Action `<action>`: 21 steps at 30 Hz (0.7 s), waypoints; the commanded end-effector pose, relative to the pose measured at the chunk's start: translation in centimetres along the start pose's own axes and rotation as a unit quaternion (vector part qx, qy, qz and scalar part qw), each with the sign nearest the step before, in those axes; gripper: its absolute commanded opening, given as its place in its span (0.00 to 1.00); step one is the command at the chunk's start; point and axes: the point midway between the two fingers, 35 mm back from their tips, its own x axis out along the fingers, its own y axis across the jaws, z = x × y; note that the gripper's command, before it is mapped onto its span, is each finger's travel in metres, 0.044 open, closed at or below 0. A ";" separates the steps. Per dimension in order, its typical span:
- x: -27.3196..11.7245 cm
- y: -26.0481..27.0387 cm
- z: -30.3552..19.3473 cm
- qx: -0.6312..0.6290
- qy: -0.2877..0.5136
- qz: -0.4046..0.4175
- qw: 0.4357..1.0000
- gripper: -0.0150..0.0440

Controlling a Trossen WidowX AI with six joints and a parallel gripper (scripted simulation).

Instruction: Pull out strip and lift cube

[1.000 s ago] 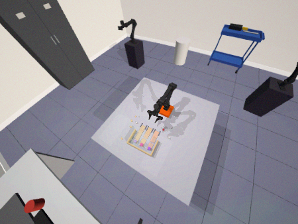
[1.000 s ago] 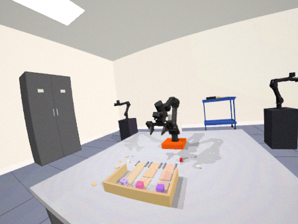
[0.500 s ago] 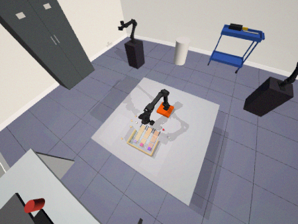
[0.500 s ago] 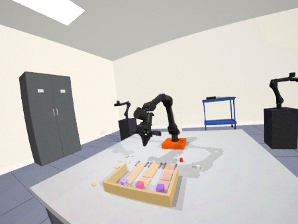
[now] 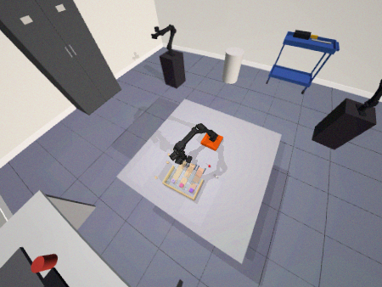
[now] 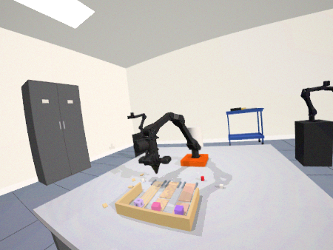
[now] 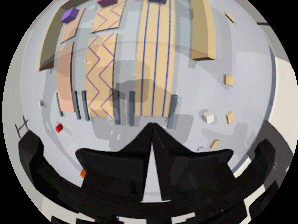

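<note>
While the pull of the unbroken, blue-lined strip (image 5: 178,171) (image 6: 150,193) (image 7: 155,60) is still pending, the gripper (image 5: 183,162) (image 6: 156,171) (image 7: 152,125) is hovering just off its near end, fingertips together on nothing. The labelled cube (image 5: 173,181) (image 6: 139,202) (image 7: 157,1) is sitting beyond, at the strip's far end; the next move is probably calling for lowering onto the strip and drawing it back.

No legible txt, brand, no. or sign in any view. Lavender cube (image 5: 173,181) (image 6: 138,203) (image 7: 157,1) has a darker mark on its side in ext. view, too small/blurred to read; can't tell if letter, no. or symbol. Dark 2-door cabinet (image 5: 55,64) (image 6: 52,148) w/ a pale L door plate (image 5: 26,19) (image 6: 45,100) & pale R door plate (image 5: 60,8) (image 6: 70,101), up high; any txt on them n/legible at this res.
</note>
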 end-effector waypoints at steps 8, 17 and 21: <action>0.2 -0.2 0.5 -0.005 -0.007 -0.005 1.000 0.25; 1.7 -0.2 0.6 -0.005 -0.007 -0.005 1.000 0.25; 2.4 -0.3 0.7 -0.005 -0.007 -0.005 1.000 0.25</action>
